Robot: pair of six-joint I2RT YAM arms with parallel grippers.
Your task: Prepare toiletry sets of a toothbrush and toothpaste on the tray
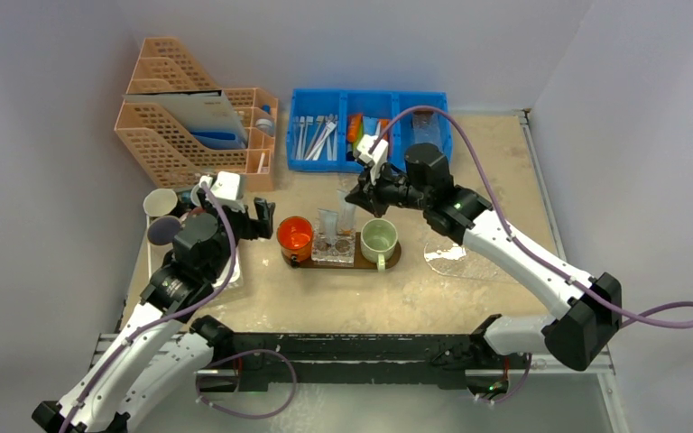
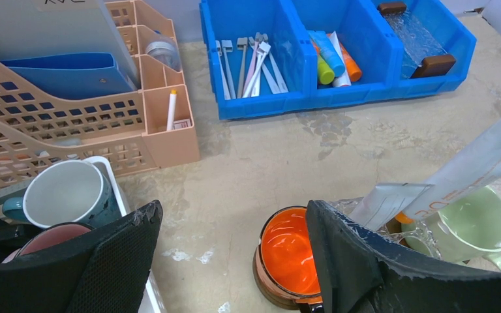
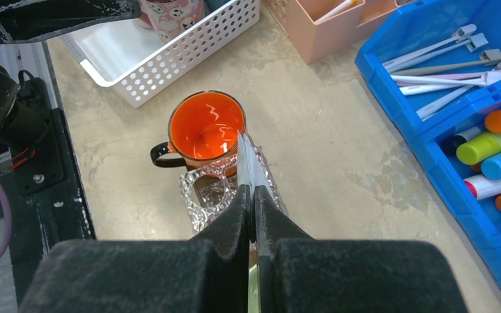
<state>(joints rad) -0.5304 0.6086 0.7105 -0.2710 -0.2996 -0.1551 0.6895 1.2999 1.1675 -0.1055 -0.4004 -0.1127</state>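
The table [image 1: 325,307] bears a blue bin [image 1: 370,158], with white toothbrushes [image 1: 318,135] lying in its left compartment. In front of it, the brown tray [image 1: 393,259] carries an orange cup [image 1: 295,234], a clear glass holder [image 1: 334,248] and a green cup [image 1: 378,238]. The left gripper [image 2: 235,254] hangs wide open beside the orange cup. The right gripper [image 3: 252,192] is clamped on a pale tube [image 2: 476,163] above the holder.

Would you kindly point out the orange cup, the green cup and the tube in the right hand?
orange cup [image 1: 295,234], top view, its orange inside.
green cup [image 1: 378,238], top view, its pale inside.
tube [image 2: 473,168], left wrist view, its flat grey body.
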